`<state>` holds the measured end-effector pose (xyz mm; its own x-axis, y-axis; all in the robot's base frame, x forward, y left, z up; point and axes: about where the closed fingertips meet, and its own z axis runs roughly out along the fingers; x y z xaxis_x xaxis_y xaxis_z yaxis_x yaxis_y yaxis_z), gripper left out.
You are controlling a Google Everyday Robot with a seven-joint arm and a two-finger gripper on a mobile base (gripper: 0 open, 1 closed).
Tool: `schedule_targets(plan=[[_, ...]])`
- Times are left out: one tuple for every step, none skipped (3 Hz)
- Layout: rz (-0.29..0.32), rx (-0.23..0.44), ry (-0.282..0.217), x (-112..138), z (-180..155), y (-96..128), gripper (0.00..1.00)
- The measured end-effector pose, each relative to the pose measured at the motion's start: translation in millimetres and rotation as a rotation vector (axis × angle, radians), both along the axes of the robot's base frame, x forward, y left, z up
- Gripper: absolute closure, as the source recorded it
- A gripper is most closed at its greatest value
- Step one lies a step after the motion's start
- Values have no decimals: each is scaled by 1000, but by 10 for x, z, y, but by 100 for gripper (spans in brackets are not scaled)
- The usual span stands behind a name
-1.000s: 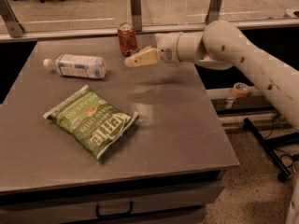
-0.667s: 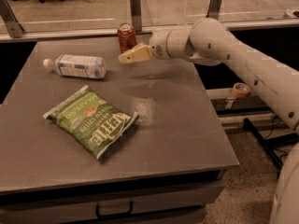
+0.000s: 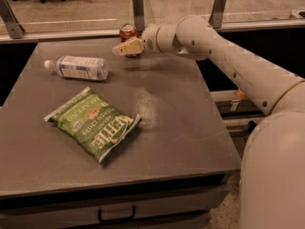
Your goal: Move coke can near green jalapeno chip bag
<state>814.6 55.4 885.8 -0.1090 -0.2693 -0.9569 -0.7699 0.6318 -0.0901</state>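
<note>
We see the robot's arm (image 3: 224,56) reaching from the right across the far side of the grey surface (image 3: 186,128), ending in the tool (image 3: 120,48) near the back edge. The tool sits just in front of the coke can (image 3: 127,31), hiding its lower part, so only the red upper body and the top show. The tool is open, but we cannot tell whether it touches the can. The can stands upright at the surface's far edge, well apart from the green jalapeno chip bag (image 3: 93,123), which lies flat toward the near left. Between them, to the left, a clear plastic water bottle (image 3: 76,67) lies on its side, its cap pointing left. Below the front edge, a drawer handle (image 3: 116,216) is visible.
</note>
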Motion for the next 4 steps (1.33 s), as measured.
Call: schedule_targets(plan=[[21,21,23,143,-145,35,18],[49,18,38,177,-281,-17,41],[110,-4,3,98,-199,-101,64],[194,-13,-34,-107,62,-214,86]])
